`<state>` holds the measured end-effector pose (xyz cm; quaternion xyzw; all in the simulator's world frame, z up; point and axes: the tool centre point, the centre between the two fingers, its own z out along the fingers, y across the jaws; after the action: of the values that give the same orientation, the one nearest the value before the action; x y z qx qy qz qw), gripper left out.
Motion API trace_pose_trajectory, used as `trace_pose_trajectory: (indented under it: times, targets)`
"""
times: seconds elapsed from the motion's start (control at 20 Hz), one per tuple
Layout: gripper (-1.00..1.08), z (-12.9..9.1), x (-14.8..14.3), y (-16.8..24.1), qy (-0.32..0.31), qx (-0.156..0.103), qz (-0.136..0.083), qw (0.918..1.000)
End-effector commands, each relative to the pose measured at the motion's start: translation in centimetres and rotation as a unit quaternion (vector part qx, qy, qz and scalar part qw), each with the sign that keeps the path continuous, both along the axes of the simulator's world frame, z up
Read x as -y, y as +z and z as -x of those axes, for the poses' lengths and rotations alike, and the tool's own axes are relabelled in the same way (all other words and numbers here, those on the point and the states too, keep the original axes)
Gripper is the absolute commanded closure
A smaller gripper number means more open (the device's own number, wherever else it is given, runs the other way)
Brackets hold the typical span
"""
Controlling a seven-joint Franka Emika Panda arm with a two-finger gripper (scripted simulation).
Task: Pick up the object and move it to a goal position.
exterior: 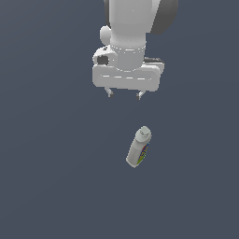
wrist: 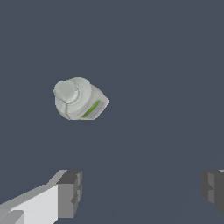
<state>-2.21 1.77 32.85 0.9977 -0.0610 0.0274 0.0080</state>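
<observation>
The bottle [exterior: 138, 148] is small and white-grey with a capped neck and a multicoloured label. It stands slightly tilted on the dark floor, below the hand in the exterior view. My gripper [exterior: 124, 94] is open and empty, well above the bottle and a little toward the exterior view's left of it. In the wrist view I see the bottle [wrist: 79, 99] from above, cap toward the camera, with a green strip of label showing. It lies outside the gap between my two fingers [wrist: 70, 194], which stand wide apart.
A flat dark grey-blue floor [exterior: 51, 186] spreads all around. No other object shows in either view.
</observation>
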Motion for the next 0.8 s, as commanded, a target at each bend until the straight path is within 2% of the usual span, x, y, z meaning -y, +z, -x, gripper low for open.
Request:
trace_pose_trajectory:
  times: [0.0,0.35,0.75]
  targets:
    - [-0.92,-0.9,-0.5,-0.2,-0.029,-0.002,-0.002,0.9996]
    - [-0.92,-3.3,-2.0,-1.1,-0.109,-0.006,-0.008,0.9940]
    - [-0.92,-5.8,-3.8,-2.3,-0.200,-0.012,-0.013,0.9797]
